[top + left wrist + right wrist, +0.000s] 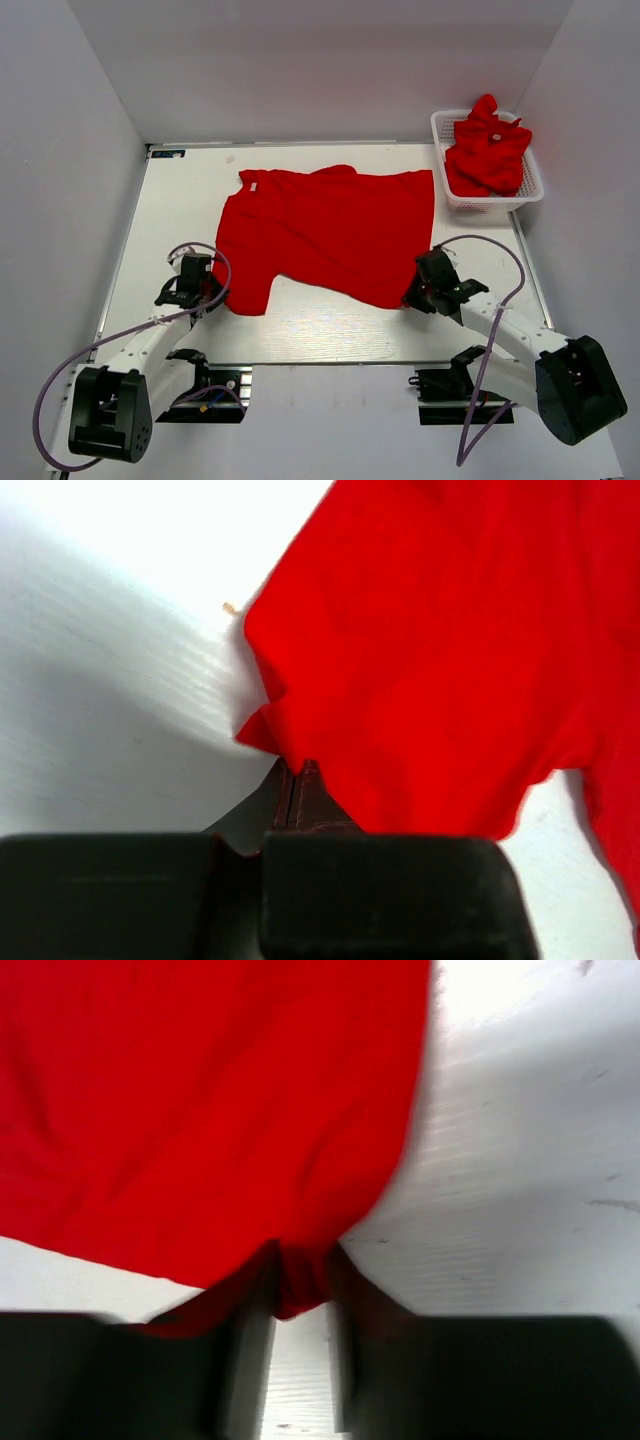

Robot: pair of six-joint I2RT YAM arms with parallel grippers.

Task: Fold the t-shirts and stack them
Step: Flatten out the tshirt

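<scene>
A bright red t-shirt (330,235) lies spread out on the white table (300,330), collar toward the left edge. My left gripper (207,297) is at its near left sleeve. In the left wrist view the left gripper (295,773) has its jaws pressed together on a small tip of the t-shirt (450,650). My right gripper (414,297) is at the near right hem corner. In the right wrist view the right gripper (300,1265) is closing on a bunched fold of the t-shirt (200,1090) between its fingers. More red t-shirts (488,150) are piled in a basket.
The white mesh basket (487,205) stands at the far right corner of the table. Grey walls enclose the left, back and right sides. Purple cables loop beside both arms.
</scene>
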